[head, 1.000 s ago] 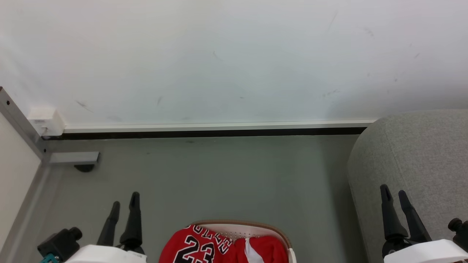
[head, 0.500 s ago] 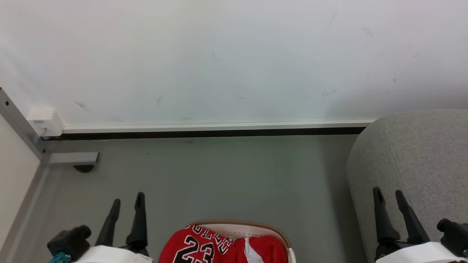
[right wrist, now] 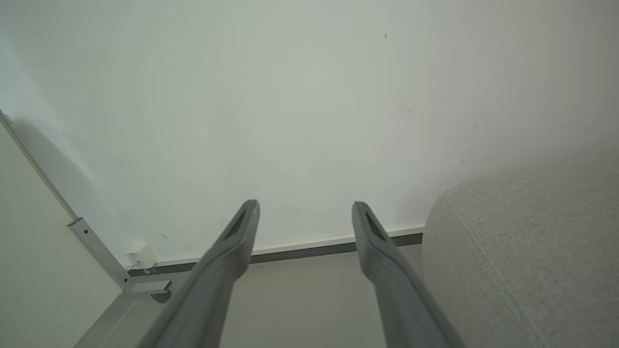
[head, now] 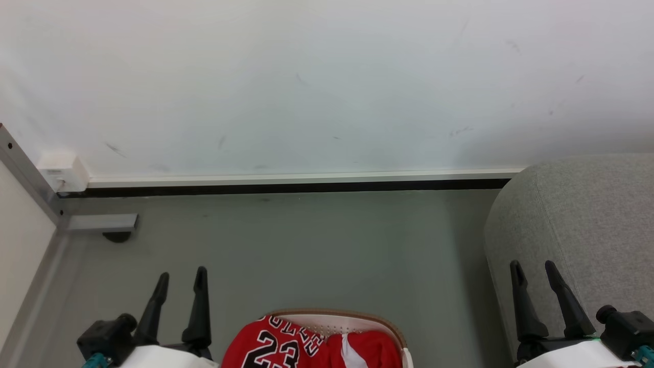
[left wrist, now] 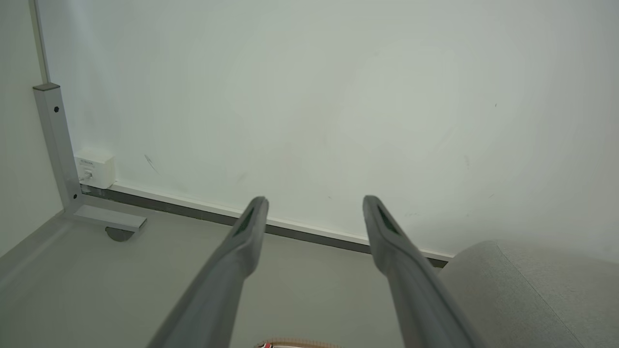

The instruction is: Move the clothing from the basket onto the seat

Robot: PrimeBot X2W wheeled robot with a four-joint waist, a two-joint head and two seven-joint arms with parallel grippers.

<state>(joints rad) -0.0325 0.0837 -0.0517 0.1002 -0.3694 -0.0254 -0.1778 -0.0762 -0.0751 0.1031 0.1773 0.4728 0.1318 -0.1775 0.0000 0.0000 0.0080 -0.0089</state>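
The basket (head: 337, 312) sits between the two pairs of fingers, nearer the robot than their tips. It holds the clothing (head: 327, 352): a red "23" jersey (head: 271, 347) toward the left gripper (head: 182, 273) and a white-banded red piece (head: 375, 350) toward the right gripper (head: 533, 265). Both grippers' fingers stand apart and empty. The right fingers show against the rounded edge of the seat (head: 587, 214).

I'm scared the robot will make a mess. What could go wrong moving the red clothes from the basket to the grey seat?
The clothing lies bunched in the basket, partly cut off at the head view's bottom edge, so a grab might hook the rim instead. Bare floor lies between basket and seat; a loosely pinched piece could drop there. The right gripper, open, is near the seat's rounded edge and might bump it.
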